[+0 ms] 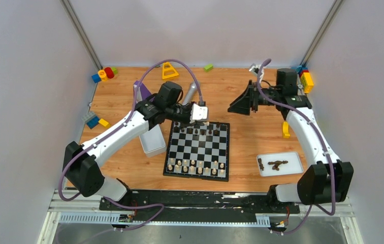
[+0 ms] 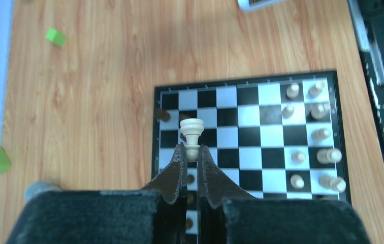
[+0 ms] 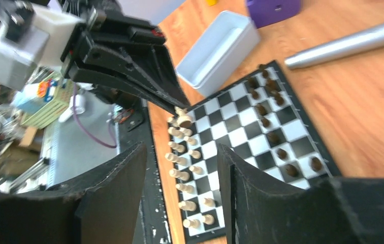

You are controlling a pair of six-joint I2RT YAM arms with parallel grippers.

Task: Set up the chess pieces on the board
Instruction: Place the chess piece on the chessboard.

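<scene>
The chessboard (image 1: 198,149) lies at the table's middle, with white pieces (image 1: 197,166) along its near rows and dark pieces (image 1: 200,131) along its far rows. My left gripper (image 2: 192,151) hangs over the board's far edge, shut on the head of a white chess piece (image 2: 191,133). That piece (image 3: 182,120) also shows in the right wrist view, held above the board (image 3: 241,137). Further right, my right gripper (image 3: 182,150) is open and holds nothing. It hovers past the board's far right corner (image 1: 233,108).
A white tray (image 1: 295,158) at the near right holds a few dark pieces. A white bin (image 1: 152,140) stands left of the board. A silver cylinder (image 1: 189,93), a purple block (image 1: 140,90), a yellow triangle (image 1: 169,70) and coloured blocks (image 1: 103,74) lie at the back.
</scene>
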